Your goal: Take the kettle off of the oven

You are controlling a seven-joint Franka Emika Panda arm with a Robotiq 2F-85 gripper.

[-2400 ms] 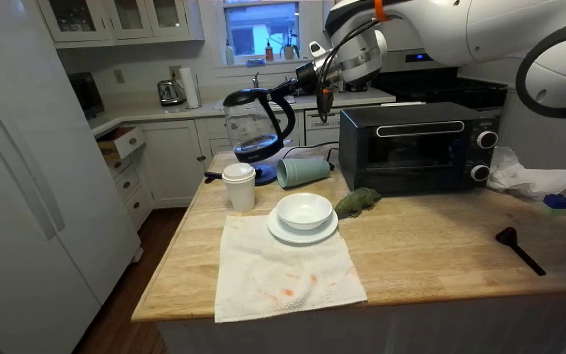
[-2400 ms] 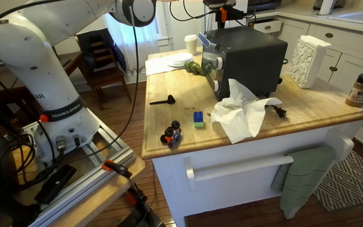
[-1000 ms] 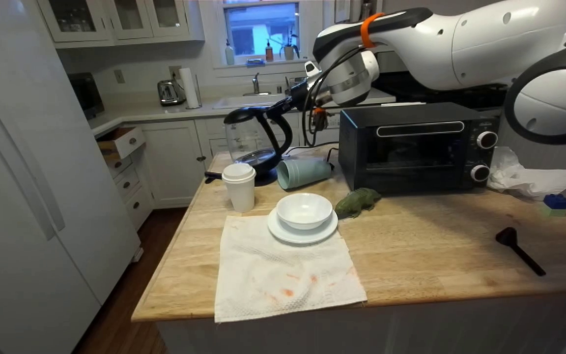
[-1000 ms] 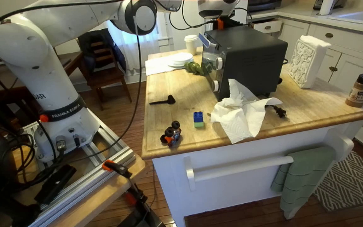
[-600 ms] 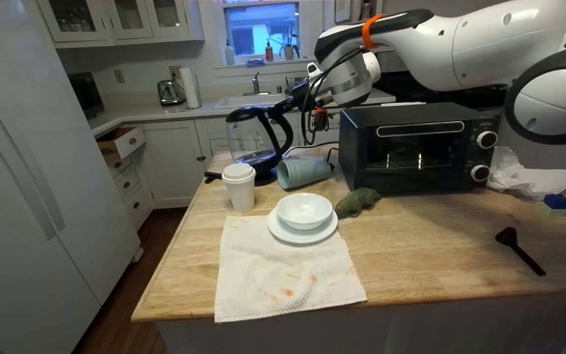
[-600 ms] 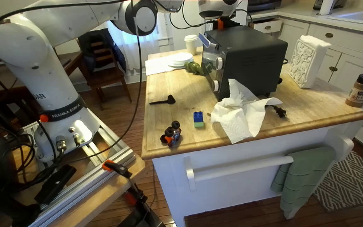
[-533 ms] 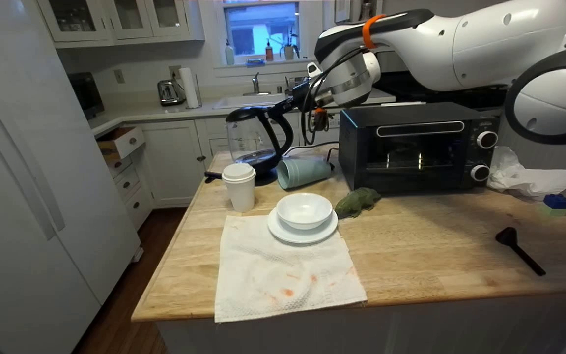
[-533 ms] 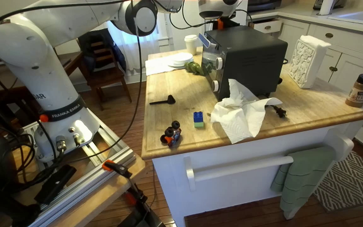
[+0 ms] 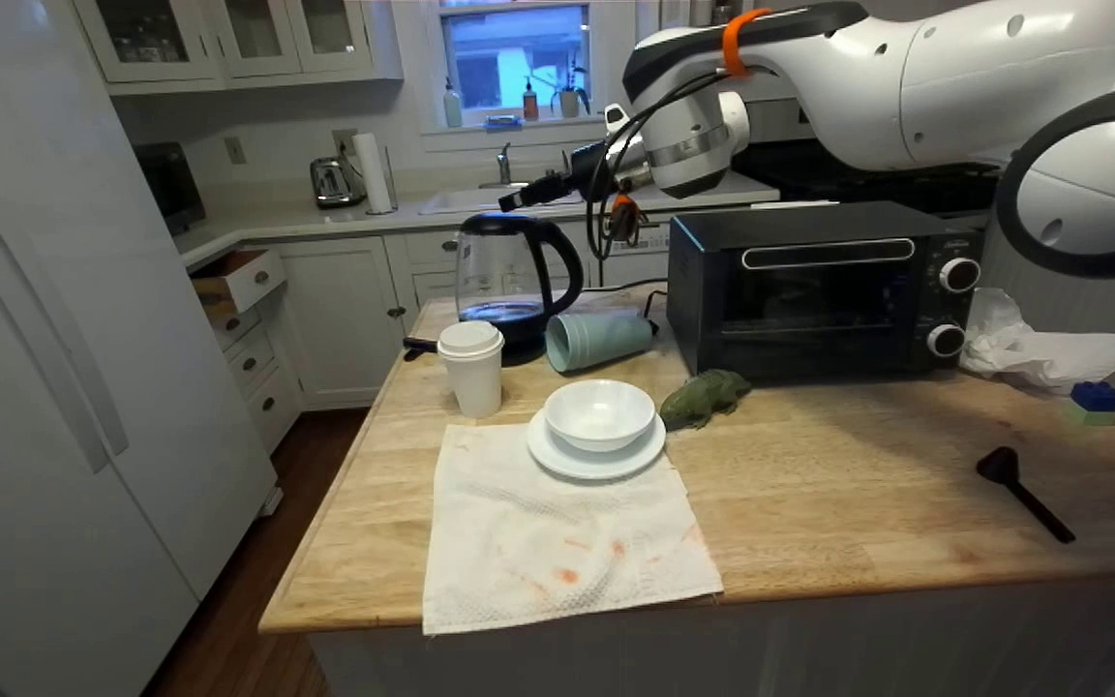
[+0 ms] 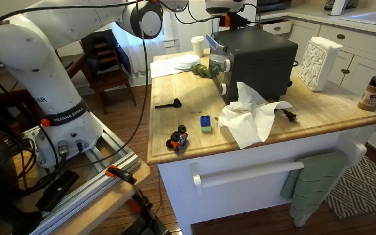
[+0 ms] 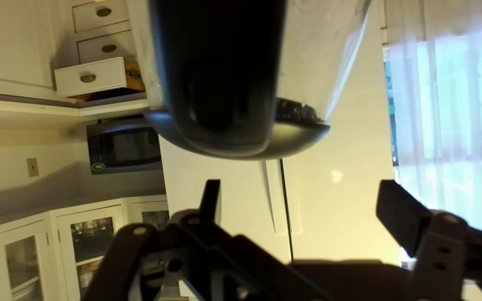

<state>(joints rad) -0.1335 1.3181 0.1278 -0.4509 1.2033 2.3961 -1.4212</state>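
Spread wide and empty, the fingers (image 11: 402, 215) of the black gripper (image 11: 297, 194) lie just above the upright, rounded clear-glass kettle (image 9: 504, 271), its black curved handle (image 9: 574, 269) facing them; the kettle stands on the pale wooden countertop (image 9: 809, 465) beside the boxy black toaster oven (image 9: 819, 290), so upward looks the free way to retreat.
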